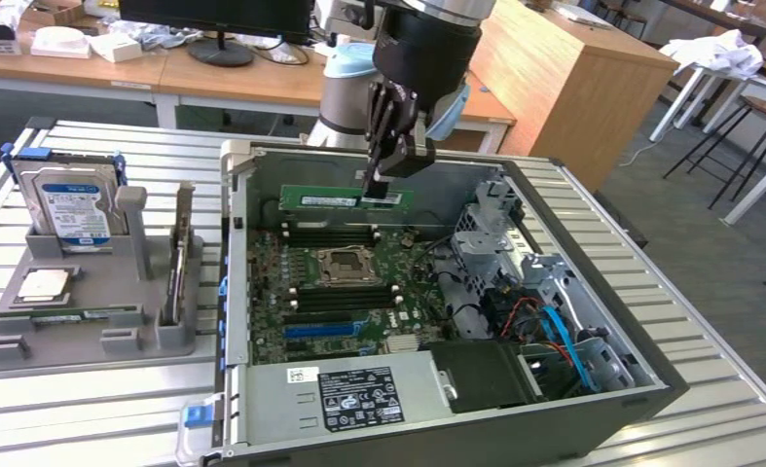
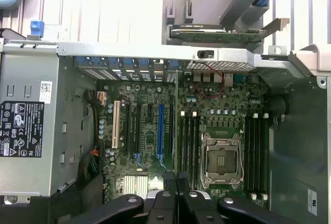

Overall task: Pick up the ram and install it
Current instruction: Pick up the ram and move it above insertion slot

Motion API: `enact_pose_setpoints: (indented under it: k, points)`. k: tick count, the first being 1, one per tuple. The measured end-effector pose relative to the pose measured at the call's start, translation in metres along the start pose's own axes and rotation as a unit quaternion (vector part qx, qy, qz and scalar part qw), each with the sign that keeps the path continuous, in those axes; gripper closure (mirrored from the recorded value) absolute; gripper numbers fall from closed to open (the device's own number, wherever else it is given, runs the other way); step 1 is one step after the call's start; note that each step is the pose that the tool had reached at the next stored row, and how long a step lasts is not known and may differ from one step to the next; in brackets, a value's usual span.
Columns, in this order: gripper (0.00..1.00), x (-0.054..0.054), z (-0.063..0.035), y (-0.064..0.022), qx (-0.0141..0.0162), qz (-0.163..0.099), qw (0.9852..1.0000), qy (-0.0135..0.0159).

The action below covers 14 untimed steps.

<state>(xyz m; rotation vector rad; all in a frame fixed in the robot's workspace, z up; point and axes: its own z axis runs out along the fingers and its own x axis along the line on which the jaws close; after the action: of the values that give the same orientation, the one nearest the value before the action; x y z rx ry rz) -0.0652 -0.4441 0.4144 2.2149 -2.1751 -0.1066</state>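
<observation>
**Operator:** Where is the ram, and have I got it?

**Spotter:** You have. Your gripper (image 1: 385, 192) has its fingers (image 2: 170, 185) pinching the ram (image 1: 331, 198) by its upper edge. It hangs in the air inside the open computer case (image 1: 642, 394), clear of the motherboard (image 1: 317, 321). It is above the memory slots (image 1: 337, 234) that lie at six o'clock from the CPU socket (image 1: 352, 263).

**Operator:** Which way does it point?

**Spotter:** In the exterior view its long axis runs from nine o'clock to three o'clock, parallel to the slots beneath. It stands on edge with its labelled face toward that camera, and I judge the contact edge to be the one facing down. In the wrist view you see it edge-on, as a thin line just beside the slot bank.

**Operator:** What can go wrong?

**Spotter:** Your grip sits well toward the three o'clock end, not the middle. Press down like that and the nine o'clock end may lag, so the stick seats tilted or one latch fails to catch. If it comes down slightly to one side, you would drive the contact edge onto the slot wall. I cannot tell whether the notch matches the slot key, nor whether the latches stand open. Forcing it could damage both.
</observation>
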Motion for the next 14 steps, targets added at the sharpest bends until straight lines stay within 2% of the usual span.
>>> enact_pose_setpoints:
  k: [14]
  points:
    - [0.89, 0.0001, -0.0001, -0.0012, 0.0, 0.0, 1.0, 0.0]
